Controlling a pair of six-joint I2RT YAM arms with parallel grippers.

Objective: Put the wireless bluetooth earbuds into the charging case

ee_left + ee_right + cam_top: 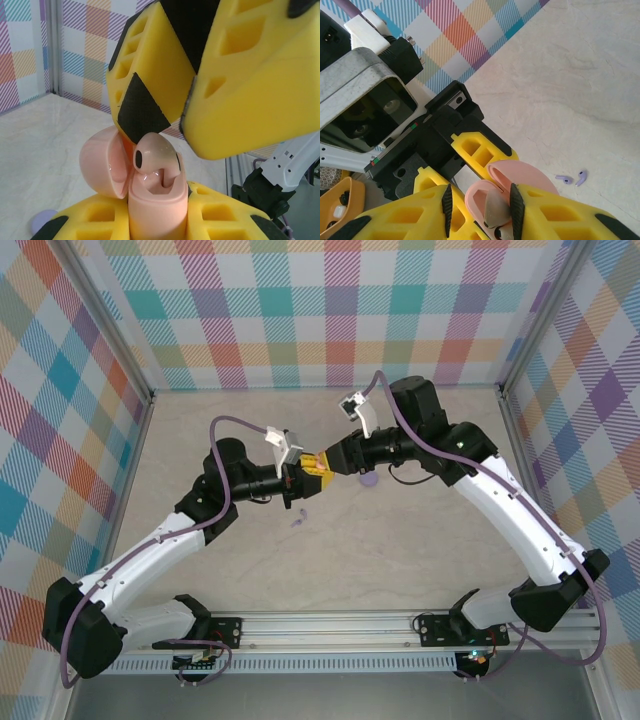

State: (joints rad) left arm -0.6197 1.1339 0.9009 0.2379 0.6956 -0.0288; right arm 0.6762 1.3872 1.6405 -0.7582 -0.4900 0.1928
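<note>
The pink charging case [155, 205] stands upright between the yellow fingers of my left gripper [157, 222], with its lid [102, 162] swung open to the left. A pink earbud [157, 155] sits in the case's slot, its head sticking out above the rim. My right gripper [480, 210] hovers right over the case [482, 197]. Its pads stand wider apart than the earbud [500, 212], which lies against one pad. Small lilac earbud pieces [572, 177] lie on the table below the grippers, and they are also visible in the top view as the lilac earbud [298, 520]. The two grippers meet at mid-table, left gripper [298, 475] against right gripper [323, 464].
A lilac disc [368, 480] lies on the marble table just under the right wrist, and the same disc [42, 221] lies low left of the case. Checked walls enclose the table on three sides. A metal rail [330, 625] runs along the near edge.
</note>
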